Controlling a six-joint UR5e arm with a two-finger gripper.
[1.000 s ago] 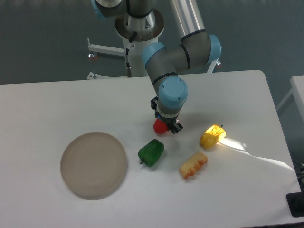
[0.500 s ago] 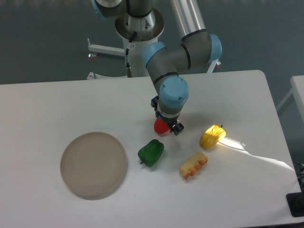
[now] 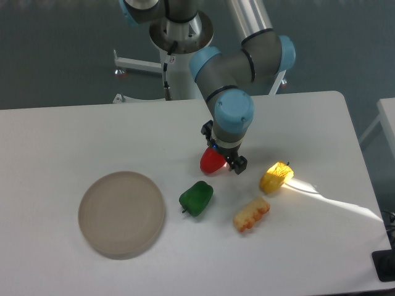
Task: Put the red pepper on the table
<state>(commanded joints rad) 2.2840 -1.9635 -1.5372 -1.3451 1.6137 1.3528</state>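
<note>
Red pepper (image 3: pixel 212 161) near the middle of the table (image 3: pixel 74 132), half hidden under the wrist, just above the green pepper (image 3: pixel 196 198) and left of the two yellow pieces (image 3: pixel 276 176). Rests on the tabletop. Gripper (image 3: pixel 223 161) pointing down, jaws fully open and already rising from the pepper, with the fingers showing past the wrist. Beige plate (image 3: pixel 121 213) well apart at the left. Probably the placing step, near its end. Next calls for keeping the jaws open and lifting further straight up, without pushing the pepper sideways toward the green one.
</note>
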